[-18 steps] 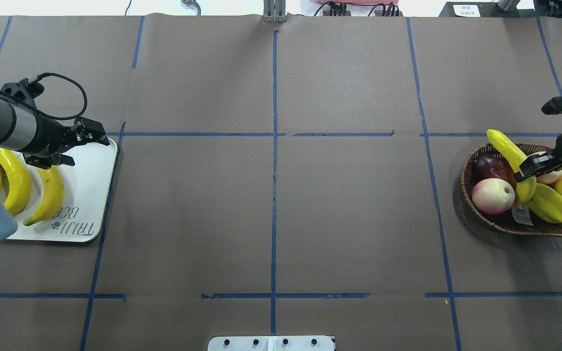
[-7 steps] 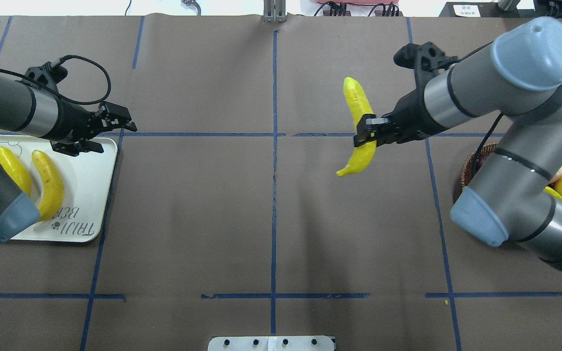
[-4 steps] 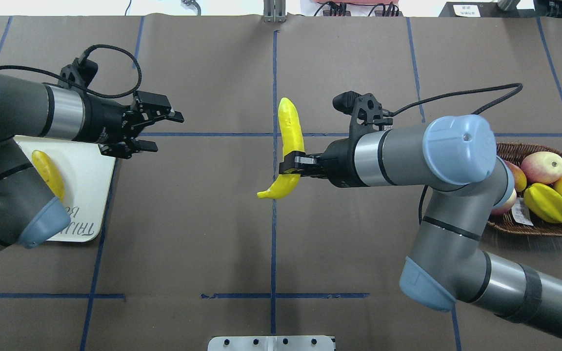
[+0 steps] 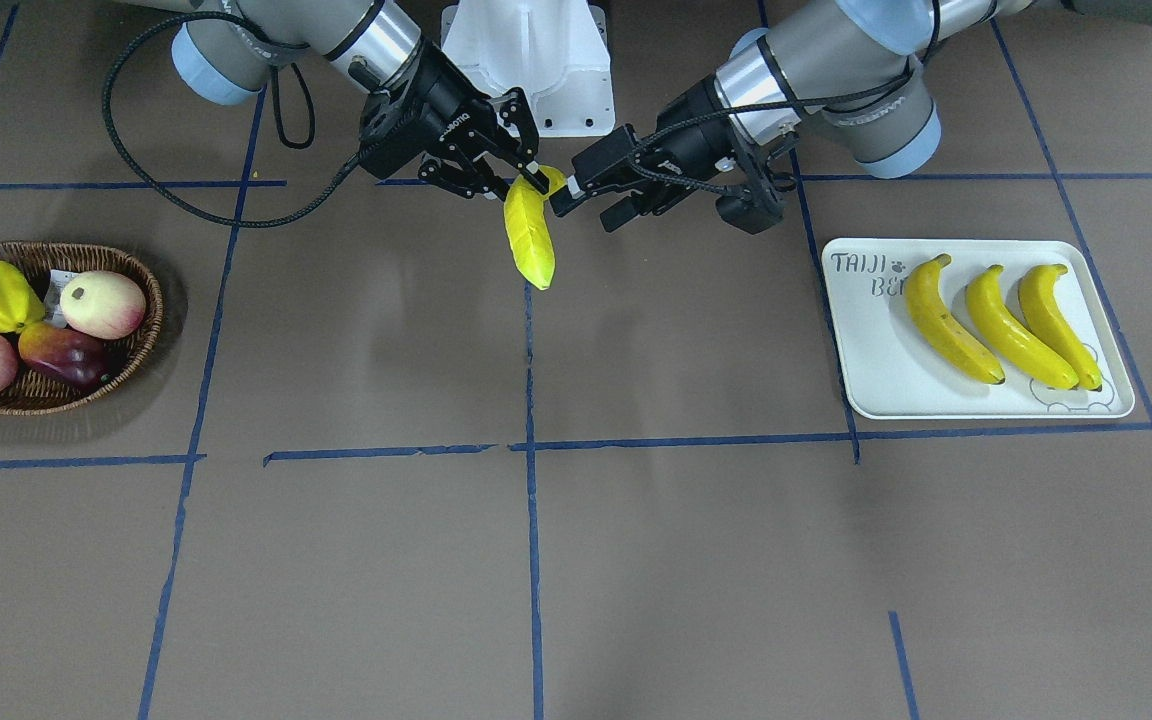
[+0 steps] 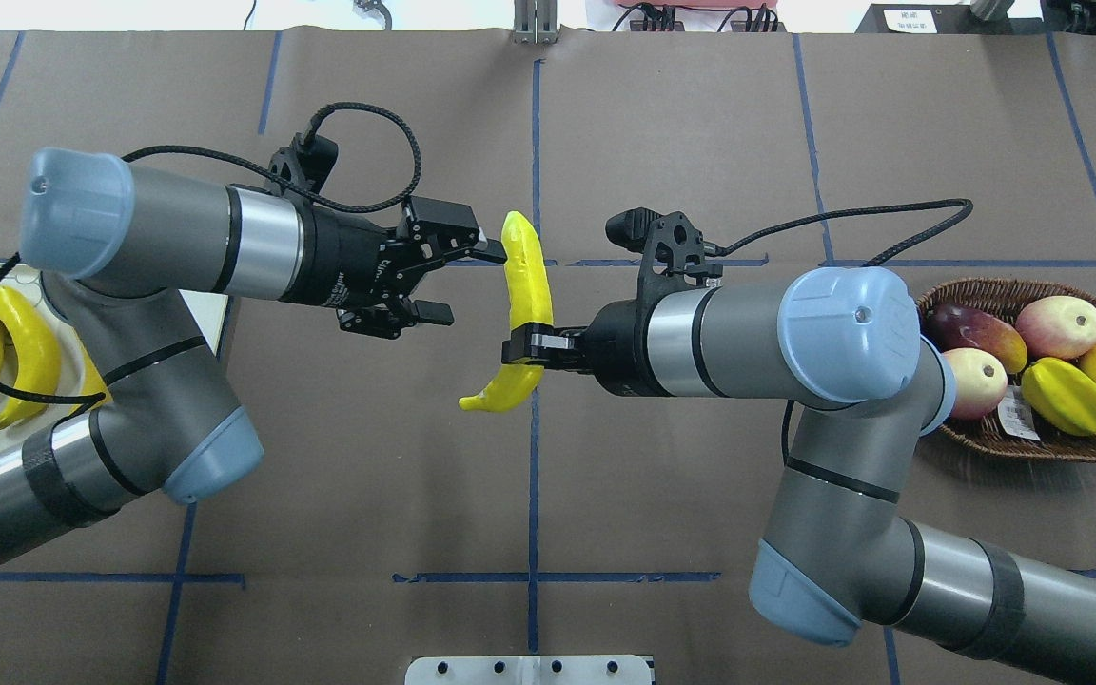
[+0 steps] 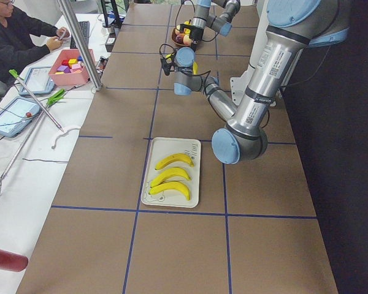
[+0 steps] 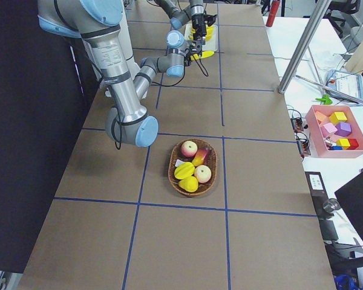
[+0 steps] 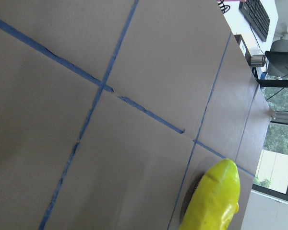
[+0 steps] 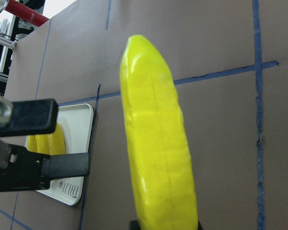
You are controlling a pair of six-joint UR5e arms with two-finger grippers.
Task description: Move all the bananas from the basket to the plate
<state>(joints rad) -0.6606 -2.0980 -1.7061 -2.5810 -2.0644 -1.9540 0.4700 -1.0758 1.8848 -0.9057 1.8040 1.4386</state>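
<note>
Above the desk (image 5: 681, 495) the right arm's jaws clench one banana (image 5: 527, 276), the left arm's jaws gape just beside one end of it, and three other bananas (image 4: 1008, 328) lie on the plate (image 4: 881, 375).

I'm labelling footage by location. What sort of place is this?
Probably a robotics lab: a left arm and right arm over a table gridded in blue tape, with a person at a side bench.

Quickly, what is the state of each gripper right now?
Left gripper: open, holding nothing.
Right gripper: closed on a long curved bright-yellow banana, held above the table.
</note>
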